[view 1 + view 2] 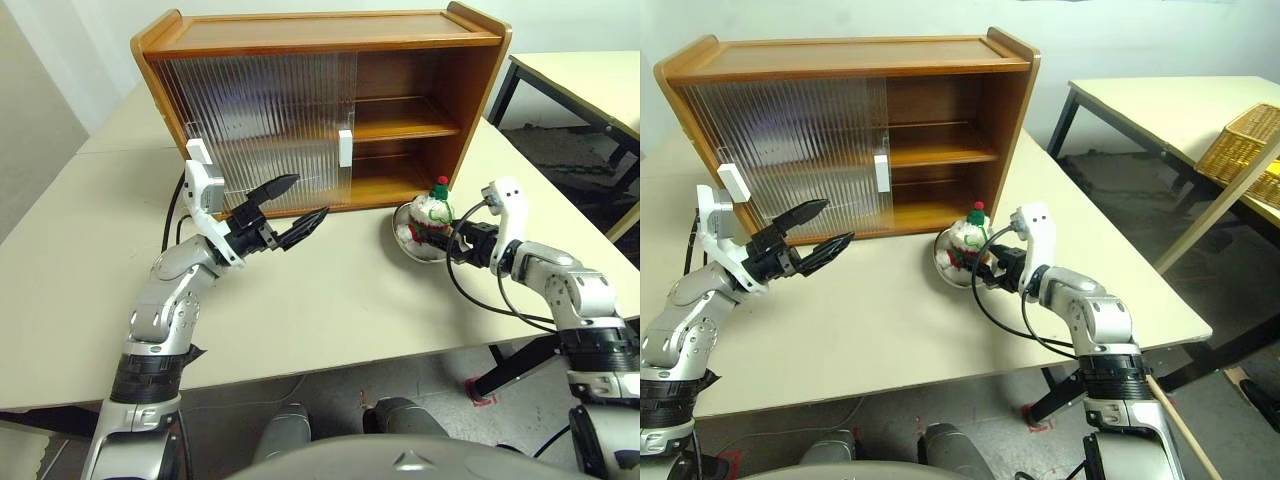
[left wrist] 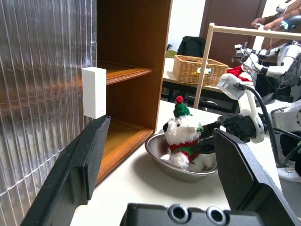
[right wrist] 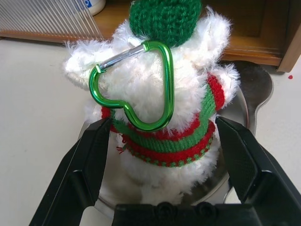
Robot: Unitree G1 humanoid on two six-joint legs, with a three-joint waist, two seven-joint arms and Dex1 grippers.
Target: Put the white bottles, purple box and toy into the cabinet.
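My right gripper [image 3: 162, 155] has its fingers spread wide on either side of the toy [image 3: 164, 103], not clamped on it. The toy sits upright in a shallow metal bowl [image 1: 412, 243] on the table [image 1: 330, 300], just in front of the cabinet's [image 1: 320, 110] open right half. A green clip [image 3: 141, 89] hangs on the toy's back. My left gripper [image 1: 290, 207] hovers above the table to the left, fingers apart and empty, near the ribbed sliding door [image 1: 260, 130] and its white handle [image 1: 346, 147]. I see one white bottle's [image 3: 94, 4] base on the lower shelf.
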